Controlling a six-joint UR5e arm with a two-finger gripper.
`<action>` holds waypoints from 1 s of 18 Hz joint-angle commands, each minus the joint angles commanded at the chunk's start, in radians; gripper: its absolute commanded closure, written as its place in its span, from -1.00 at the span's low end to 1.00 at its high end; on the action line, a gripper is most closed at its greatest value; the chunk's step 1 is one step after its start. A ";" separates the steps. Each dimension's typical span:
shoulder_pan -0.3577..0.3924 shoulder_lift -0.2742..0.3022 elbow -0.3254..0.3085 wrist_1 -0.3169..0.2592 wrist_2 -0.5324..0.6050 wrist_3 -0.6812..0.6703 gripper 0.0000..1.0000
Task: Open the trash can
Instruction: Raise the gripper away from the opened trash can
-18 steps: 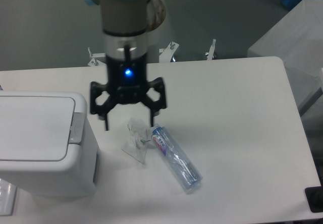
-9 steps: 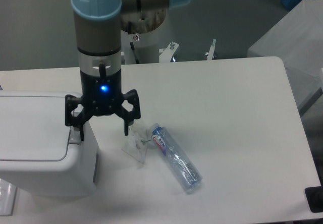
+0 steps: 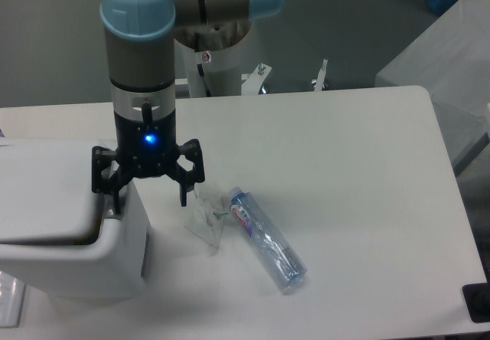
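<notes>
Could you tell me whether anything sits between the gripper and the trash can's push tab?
Nothing visible does. The open gripper is already at the trash can, one finger down at its right edge. The bottle lies off to the right.

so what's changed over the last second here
The gripper swung left from above the bottle to the trash can, one finger down at its push tab. The lid now shows a dark gap along its front edge. The jaws stayed open; the bottle hasn't moved.

Plastic bottle (image 3: pixel 266 240) with a blue and red label, its lettering too blurred to read
</notes>
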 joint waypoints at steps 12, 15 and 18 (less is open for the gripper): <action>0.067 -0.018 0.162 0.018 0.052 0.026 -1.00; 0.090 -0.018 0.169 -0.009 0.115 0.190 -1.00; 0.127 -0.011 0.169 -0.141 0.176 0.438 -1.00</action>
